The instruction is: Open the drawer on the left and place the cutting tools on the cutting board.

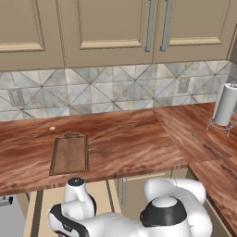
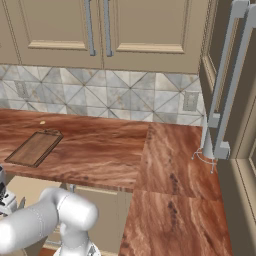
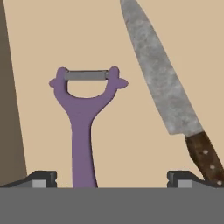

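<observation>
In the hand view the gripper is hovering over the pulled-out drawer, its jaws standing wide open and holding nothing. The purple peeler is lying left of centre on the beige drawer floor, its handle running down between the two finger tips. The knife is lying at the right, well apart from the peeler, blade toward the top. In the left base view the cutting board is sitting bare on the tabletop, lower left.
</observation>
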